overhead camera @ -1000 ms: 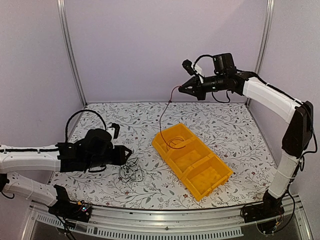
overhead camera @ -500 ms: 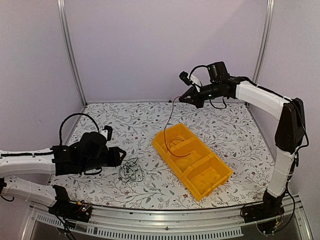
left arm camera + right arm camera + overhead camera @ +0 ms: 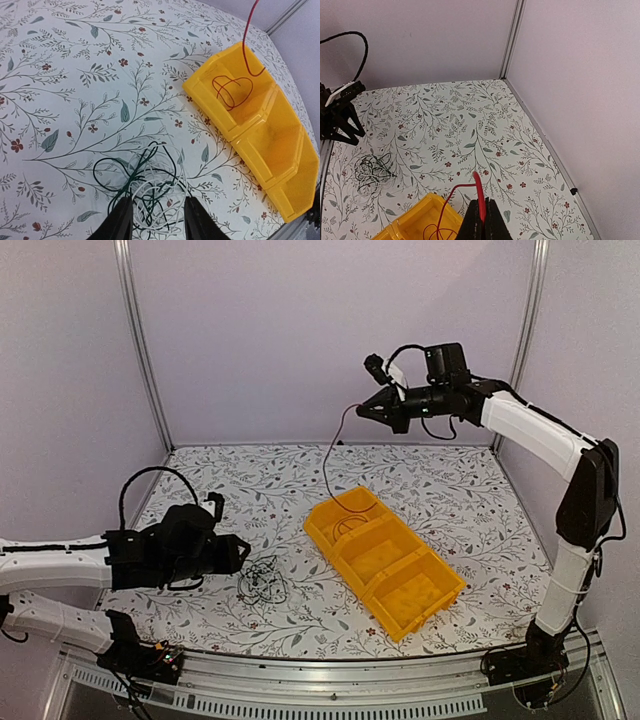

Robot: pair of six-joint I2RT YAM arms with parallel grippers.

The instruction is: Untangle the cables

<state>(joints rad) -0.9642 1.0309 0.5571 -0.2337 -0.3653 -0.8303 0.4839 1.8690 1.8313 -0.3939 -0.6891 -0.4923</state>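
Dangling into the bin (image 3: pixel 335 506), the red cable (image 3: pixel 479 192) is clamped in the right hand (image 3: pixel 362 412).

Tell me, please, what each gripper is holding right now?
Left gripper: open, holding nothing, over the tangle of cables.
Right gripper: closed on the red cable.

The yellow plastic three-compartment bin (image 3: pixel 385 562) lies on the flower-patterned table (image 3: pixel 470 500), running from 11 to 5 o'clock. At its 9 o'clock, apart, sits the tangle of thin black and white cables (image 3: pixel 262 582), with the left gripper (image 3: pixel 244 552) just beside it at 9 o'clock. A thin reddish-brown cable (image 3: pixel 327 465) coils in the bin's far compartment and rises to the right gripper (image 3: pixel 362 412), high at 12 o'clock.
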